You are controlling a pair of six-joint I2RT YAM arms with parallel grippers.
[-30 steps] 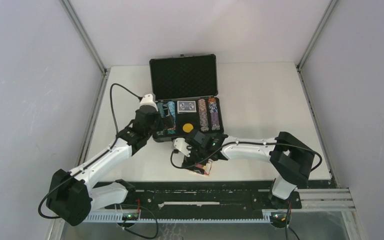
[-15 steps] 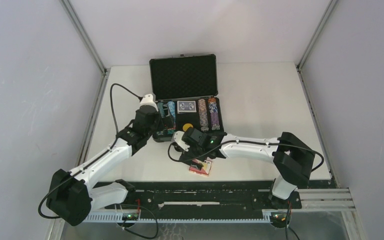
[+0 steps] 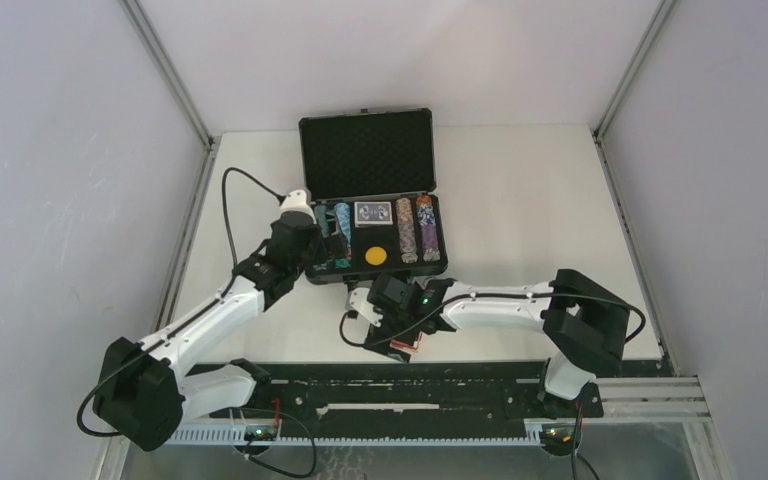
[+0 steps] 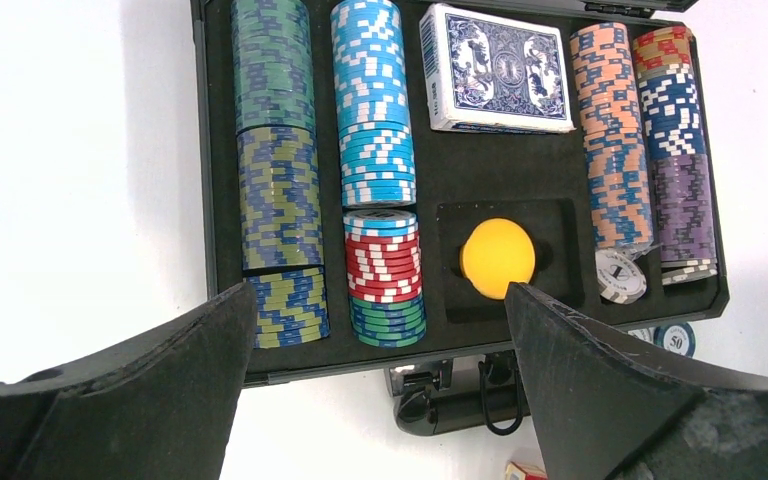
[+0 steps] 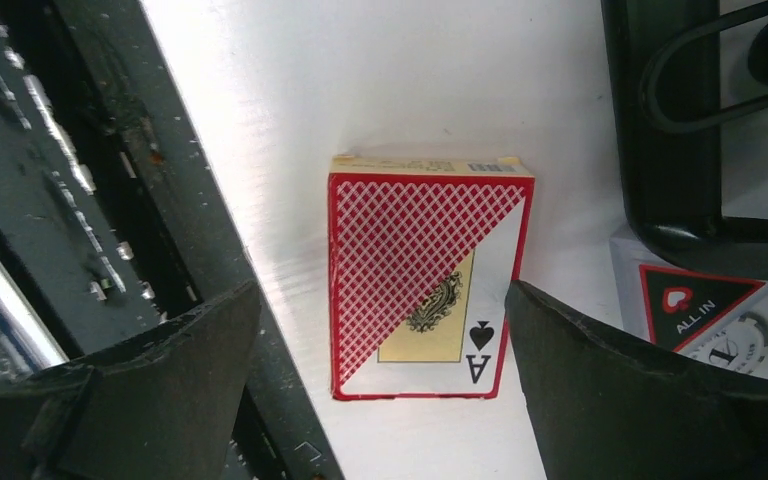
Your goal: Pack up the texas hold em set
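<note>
The black briefcase (image 3: 367, 155) lies open at the table's middle, its lid standing up. Rows of multicoloured poker chips (image 4: 375, 120), a blue card deck (image 4: 497, 70) and a yellow round button (image 4: 498, 258) sit in its foam base. My left gripper (image 4: 380, 290) hangs open over the case's near-left corner, above the chip rows, holding nothing. The red card deck (image 5: 425, 280) lies flat on the table in front of the case. My right gripper (image 5: 382, 300) stands open over it, one finger on each side, not touching. A rectangular ALL IN box (image 5: 695, 300) lies just right of that deck.
A loose chip marked 50 (image 4: 675, 338) lies on the table by the case's near-right corner. The dark rail (image 5: 60, 200) at the table's front edge runs close beside the red deck. White walls and metal posts (image 3: 165, 70) enclose the table.
The right gripper drew back toward the case half a second ago, baring the red deck, then came back over it. The left arm has stayed where it was.
</note>
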